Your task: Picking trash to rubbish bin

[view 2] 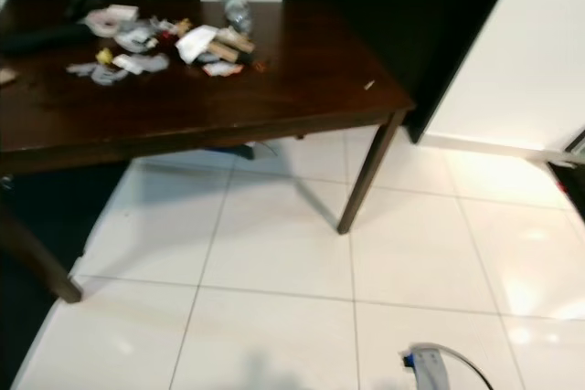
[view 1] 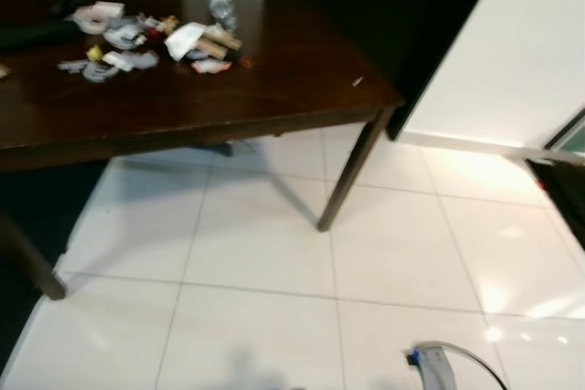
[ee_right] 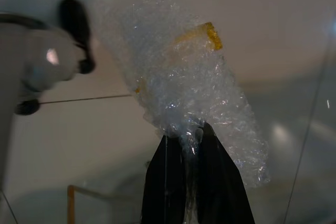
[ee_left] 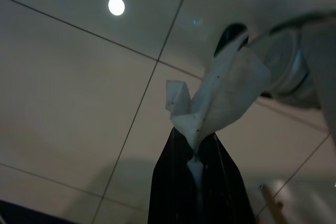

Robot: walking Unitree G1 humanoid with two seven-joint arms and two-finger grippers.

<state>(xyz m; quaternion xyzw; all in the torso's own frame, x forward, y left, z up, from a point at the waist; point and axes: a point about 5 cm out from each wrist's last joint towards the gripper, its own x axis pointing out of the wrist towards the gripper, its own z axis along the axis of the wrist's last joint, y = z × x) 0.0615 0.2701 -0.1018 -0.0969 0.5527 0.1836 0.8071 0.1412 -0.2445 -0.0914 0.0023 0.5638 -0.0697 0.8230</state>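
Note:
A heap of trash (view 1: 151,43), made of wrappers, paper scraps and a crumpled clear bottle, lies on the far left part of a dark wooden table (view 1: 292,89). In the left wrist view my left gripper (ee_left: 195,153) is shut on a crumpled white paper tissue (ee_left: 220,95), held above the tiled floor. In the right wrist view my right gripper (ee_right: 191,137) is shut on a sheet of clear bubble wrap (ee_right: 189,82) with a strip of yellow tape on it.
White floor tiles (view 1: 274,317) spread in front of the table. A table leg (view 1: 352,171) stands mid-view and another (view 1: 32,262) at the left. A white wall (view 1: 521,52) rises at the right beside a dark doorway. My right arm's silver part (view 1: 439,367) shows at the bottom.

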